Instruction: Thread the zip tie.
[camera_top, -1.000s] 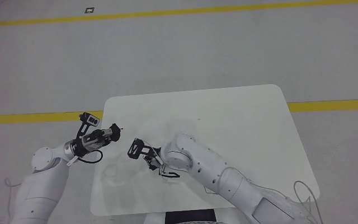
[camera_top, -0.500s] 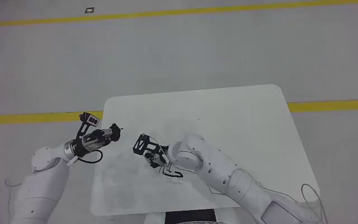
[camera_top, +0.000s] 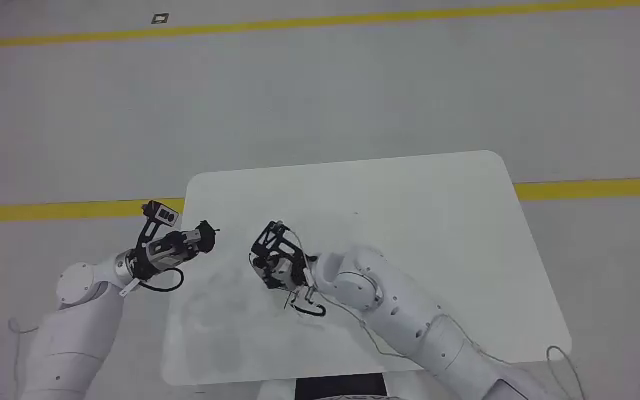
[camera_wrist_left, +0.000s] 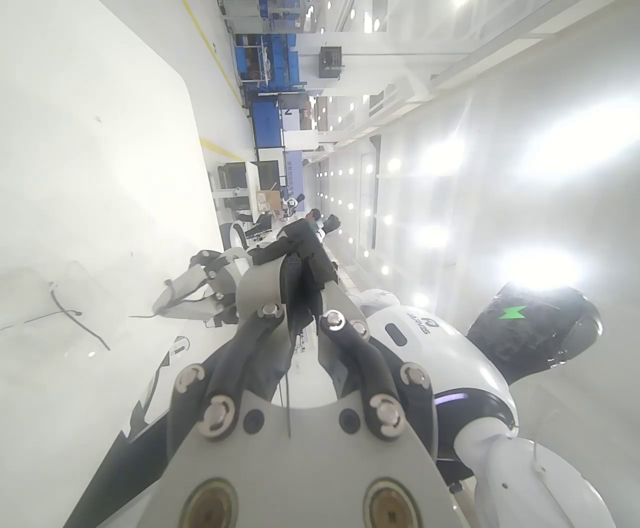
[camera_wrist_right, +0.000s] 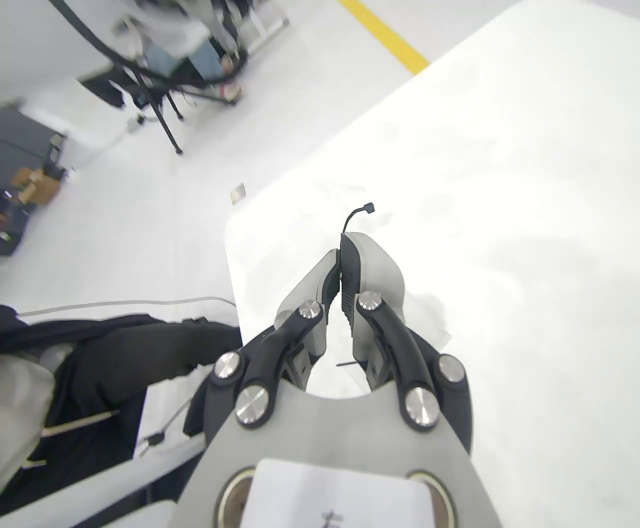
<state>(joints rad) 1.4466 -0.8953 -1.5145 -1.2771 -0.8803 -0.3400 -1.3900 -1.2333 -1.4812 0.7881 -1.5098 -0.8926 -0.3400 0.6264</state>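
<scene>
Right claw (camera_wrist_right: 341, 260) is clamped on the black zip tie (camera_wrist_right: 368, 207): its head curls out just past the fingertips (camera_wrist_right: 356, 250), its tail pokes out behind them. Left claw (camera_wrist_left: 302, 240), nearby but apart, is pinched shut on a thin black strip (camera_wrist_left: 288, 400)

A large industrial hall used as a robot test floor is suggested. Far beyond the left gripper (camera_wrist_left: 300, 245), blue partitions (camera_wrist_left: 267, 117) and rows of ceiling lights (camera_wrist_left: 395, 164) are seen. Beyond the right gripper (camera_wrist_right: 341, 252), past the white table (camera_wrist_right: 500, 150), a yellow floor line (camera_wrist_right: 382, 32), a tripod (camera_wrist_right: 165, 122) and cardboard boxes (camera_wrist_right: 30, 182) are seen.
</scene>
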